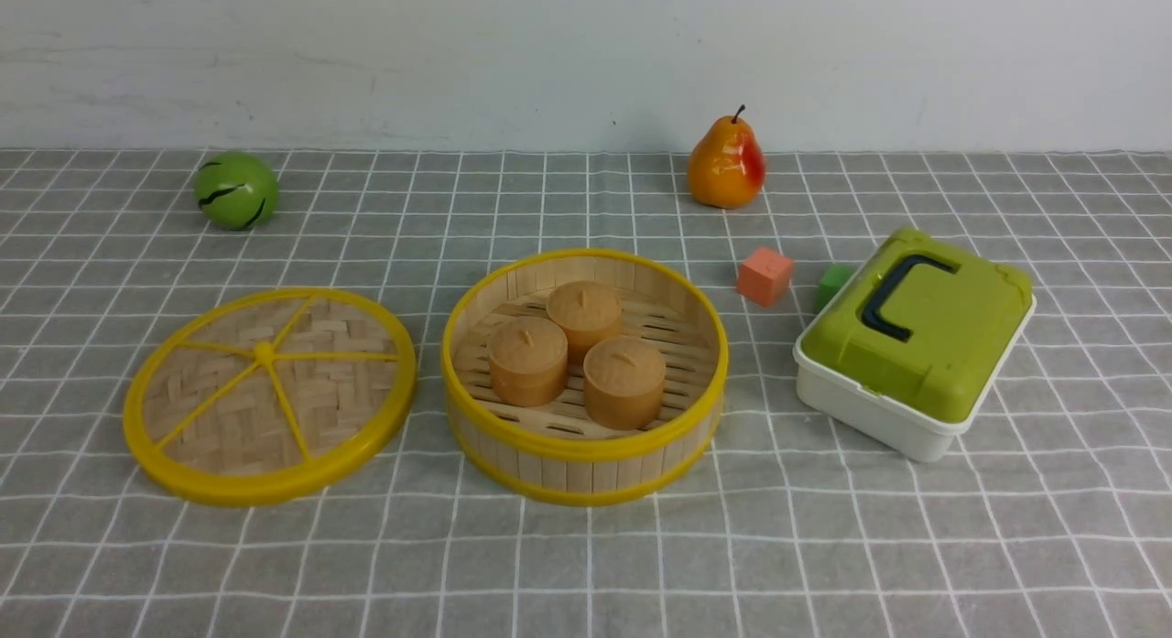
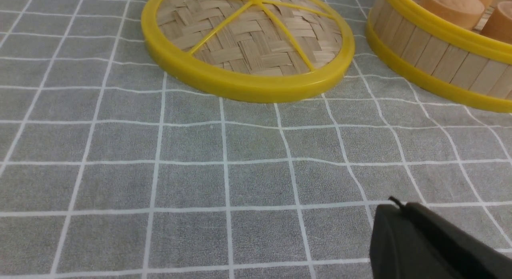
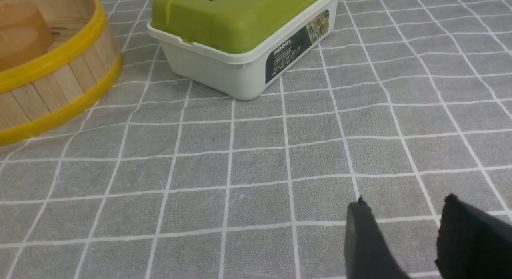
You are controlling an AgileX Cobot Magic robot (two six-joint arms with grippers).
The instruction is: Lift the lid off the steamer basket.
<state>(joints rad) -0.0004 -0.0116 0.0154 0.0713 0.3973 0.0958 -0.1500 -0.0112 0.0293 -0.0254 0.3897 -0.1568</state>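
Grey cloth, white grid lines; pale wall behind.

White wall, grey checked tablecloth

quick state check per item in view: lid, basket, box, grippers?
lid: off, flat on the cloth to the left of the basket
steamer basket: open, three buns inside
buns: upright on the basket floor
box: closed, green cover on, handle folded flat
left gripper: shut, empty
right gripper: open, empty
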